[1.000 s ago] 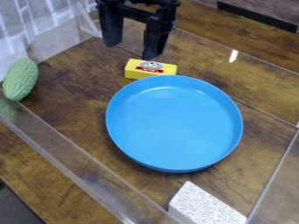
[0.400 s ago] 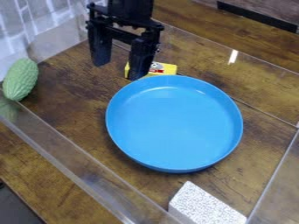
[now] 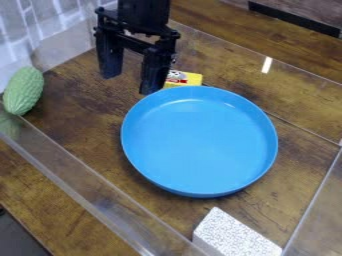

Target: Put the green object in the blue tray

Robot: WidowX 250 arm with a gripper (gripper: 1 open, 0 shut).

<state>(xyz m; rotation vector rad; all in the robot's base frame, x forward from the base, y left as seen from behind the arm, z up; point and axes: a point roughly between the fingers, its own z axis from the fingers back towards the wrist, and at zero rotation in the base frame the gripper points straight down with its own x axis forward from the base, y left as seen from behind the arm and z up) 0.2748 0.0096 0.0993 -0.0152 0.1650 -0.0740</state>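
Reaching for the green object

The pincer [image 3: 131, 72] hangs wide and empty near the blue tray [image 3: 201, 140]; the green object [image 3: 23, 90] lies well apart at the bench's left edge. Straddle its narrow middle, crosswise.

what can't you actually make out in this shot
- Yellow block: partly hidden behind the gripper; its label is unreadable.
- Speckled pad: cut off by the bottom edge, so its full shape is unknown.
- Green object: its far side faces away, and the left edge runs close beside it.
- Arm above the gripper: cut off by the top edge.
- Whether the fingertips touch the table: cannot tell from this single view.
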